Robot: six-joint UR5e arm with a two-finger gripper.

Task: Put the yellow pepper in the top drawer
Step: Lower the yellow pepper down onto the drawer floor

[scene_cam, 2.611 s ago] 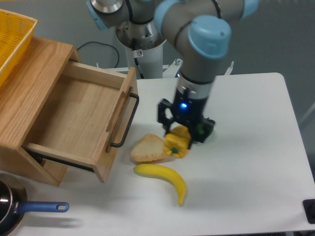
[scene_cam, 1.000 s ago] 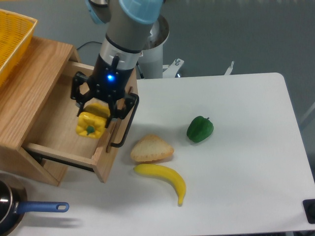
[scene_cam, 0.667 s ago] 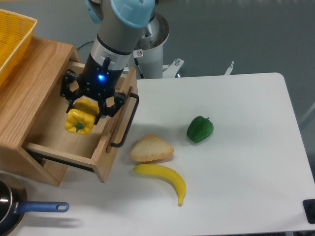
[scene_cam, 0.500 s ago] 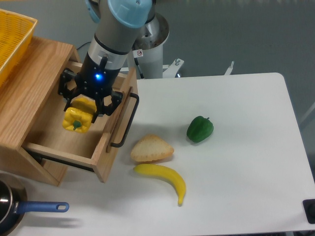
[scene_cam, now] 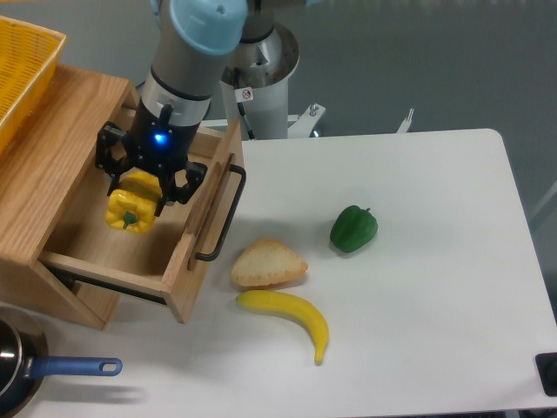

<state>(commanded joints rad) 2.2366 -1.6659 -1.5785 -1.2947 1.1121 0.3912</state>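
Observation:
The yellow pepper hangs in my gripper, whose black fingers are shut on its upper part. It is held over the inside of the open top drawer, a light-oak drawer pulled out from the wooden cabinet, with a black bar handle on its front. The pepper's green stem faces the camera. The pepper does not touch the drawer floor.
A yellow basket sits on the cabinet top at the far left. On the white table lie a green pepper, a piece of bread and a banana. A pan with a blue handle is at the bottom left.
The gripper lifted the yellow pepper from the table beside the bread and carried it left over the drawer front. In the last second it moved further left, deeper over the drawer.

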